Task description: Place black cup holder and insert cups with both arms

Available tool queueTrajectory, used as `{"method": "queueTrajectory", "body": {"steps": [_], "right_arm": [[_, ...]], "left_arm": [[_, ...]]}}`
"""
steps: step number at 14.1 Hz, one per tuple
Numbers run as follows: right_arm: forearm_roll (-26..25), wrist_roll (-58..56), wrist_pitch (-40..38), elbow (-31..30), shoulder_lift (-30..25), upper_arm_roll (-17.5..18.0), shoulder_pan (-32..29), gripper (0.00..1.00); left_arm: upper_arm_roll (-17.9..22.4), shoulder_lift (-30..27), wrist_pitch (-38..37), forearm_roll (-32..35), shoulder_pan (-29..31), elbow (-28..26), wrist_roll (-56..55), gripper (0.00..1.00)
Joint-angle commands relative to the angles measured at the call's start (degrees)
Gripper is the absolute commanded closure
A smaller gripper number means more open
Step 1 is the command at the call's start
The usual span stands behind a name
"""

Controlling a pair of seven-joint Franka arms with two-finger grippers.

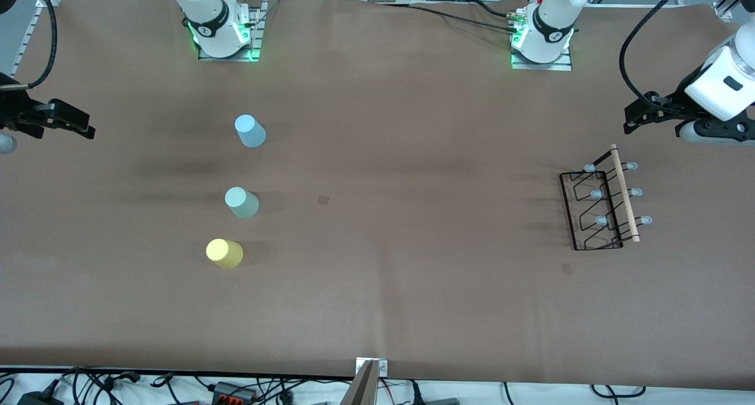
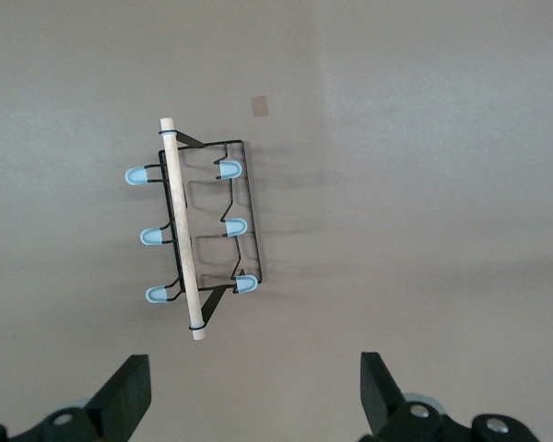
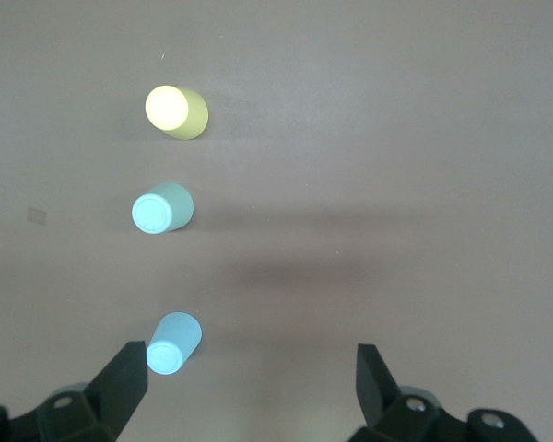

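Note:
The black cup holder [image 1: 601, 207] [image 2: 203, 230] stands on the brown table toward the left arm's end, with its wooden rod handle on top and blue-tipped prongs to both sides. My left gripper [image 1: 640, 115] [image 2: 255, 387] hangs open and empty over bare table beside the holder, apart from it. Three cups stand upside down in a row toward the right arm's end: light blue [image 1: 250, 131] [image 3: 173, 342], mint green [image 1: 242, 203] [image 3: 161, 208], and yellow [image 1: 225, 253] [image 3: 177, 111] nearest the front camera. My right gripper [image 1: 81, 124] [image 3: 249, 378] is open and empty over the table's end, near the light blue cup.
Both arm bases [image 1: 224, 33] [image 1: 545, 36] stand along the table edge farthest from the front camera. Two small dark square marks [image 1: 323, 199] [image 1: 567, 268] lie on the brown surface. Cables and a post [image 1: 365, 384] run along the edge nearest that camera.

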Motion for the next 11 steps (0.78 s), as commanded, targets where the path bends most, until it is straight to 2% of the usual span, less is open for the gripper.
{"method": "queueTrajectory", "body": {"steps": [1, 9, 11], "right_arm": [[0.13, 0.65, -0.54, 0.74, 0.12, 0.02, -0.14, 0.0], [0.04, 0.22, -0.54, 0.74, 0.2, 0.02, 0.03, 0.0], [0.21, -0.13, -0.8, 0.65, 1.86, 0.11, 0.21, 0.0]], "left_arm": [[0.6, -0.04, -1.54, -0.74, -0.25, 0.38, 1.43, 0.0], [0.51, -0.04, -1.28, -0.74, -0.33, 0.56, 1.16, 0.0], [0.51, 0.84, -1.72, -0.65, -0.42, 1.08, 0.9, 0.0]]}}
